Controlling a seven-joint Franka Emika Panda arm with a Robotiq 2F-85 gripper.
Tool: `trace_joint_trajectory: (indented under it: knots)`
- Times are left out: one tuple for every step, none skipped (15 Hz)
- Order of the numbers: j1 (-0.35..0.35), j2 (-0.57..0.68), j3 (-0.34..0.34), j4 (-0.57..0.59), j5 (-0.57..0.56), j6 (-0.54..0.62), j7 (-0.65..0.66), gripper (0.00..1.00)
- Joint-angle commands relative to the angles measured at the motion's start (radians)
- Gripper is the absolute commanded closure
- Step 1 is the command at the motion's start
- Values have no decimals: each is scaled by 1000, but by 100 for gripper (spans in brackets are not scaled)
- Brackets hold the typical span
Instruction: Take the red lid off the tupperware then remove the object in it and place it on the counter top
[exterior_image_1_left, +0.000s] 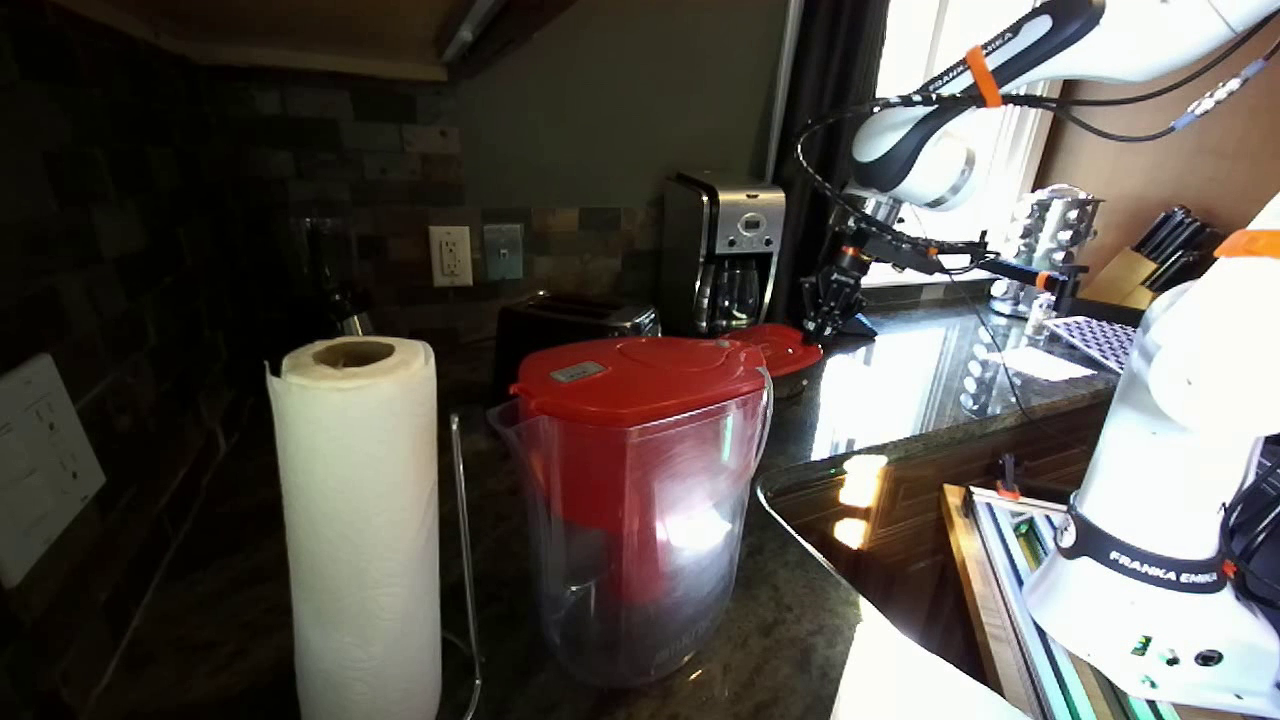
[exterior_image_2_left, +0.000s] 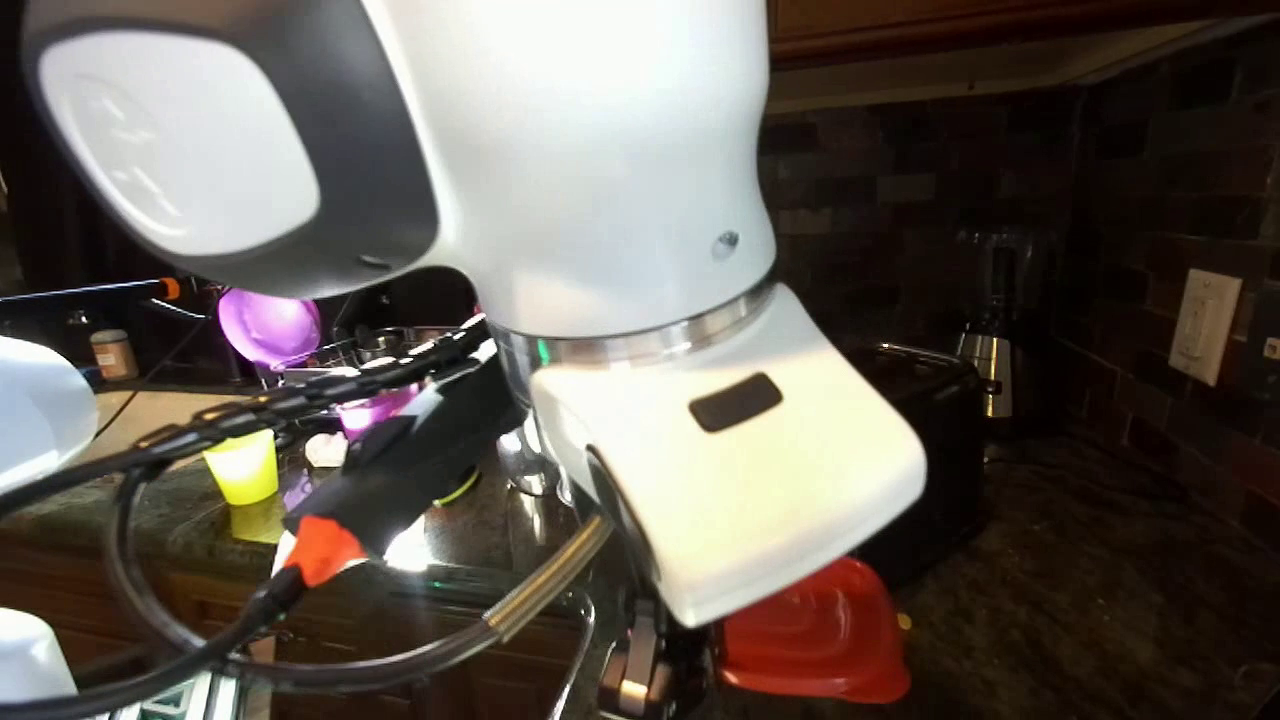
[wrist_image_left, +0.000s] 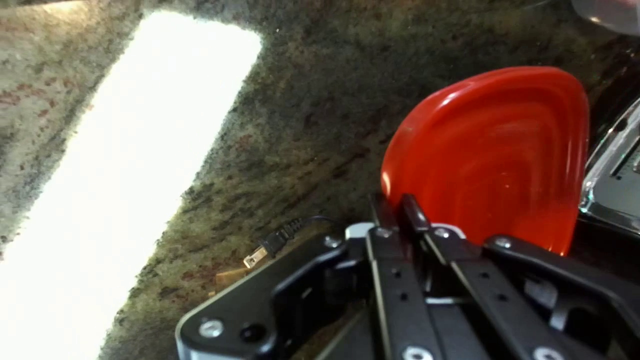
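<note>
Between the fingers (wrist_image_left: 415, 215) of the gripper (wrist_image_left: 393, 201), drawn nearly together, the edge of the red lid (wrist_image_left: 492, 160) is pinched; the lid extends to their right in the wrist view. Beneath them lies the granite counter top (wrist_image_left: 300, 120), a power plug (wrist_image_left: 275, 242) to their left. Farther off stands a red-topped water pitcher (exterior_image_1_left: 640, 480).
</note>
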Motion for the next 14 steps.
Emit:
trace_joint_trajectory:
  knots:
    - [-8, 99, 2, 45, -38, 9, 65, 98]
    - [-11, 116, 1, 54, -46, 4, 78, 98]
    - [-12, 139, -2, 64, -53, 9, 87, 98]
    - [-13, 154, -5, 72, -58, 9, 95, 98]
    - [-14, 171, -7, 79, -62, 12, 100, 98]
    - [-14, 188, -10, 88, -65, 12, 103, 98]
    - [-13, 200, -13, 97, -65, 7, 105, 98]
    - [-7, 217, -19, 103, -54, 9, 92, 98]
    - [-5, 229, -20, 108, -54, 13, 91, 98]
    - [0, 239, -23, 113, -42, 12, 77, 98]
    - [3, 250, -23, 117, -38, 19, 72, 98]
    - [6, 261, -21, 120, -39, 21, 73, 98]
    - [8, 272, -20, 124, -38, 24, 73, 98]
    - [11, 283, -19, 129, -38, 25, 73, 98]
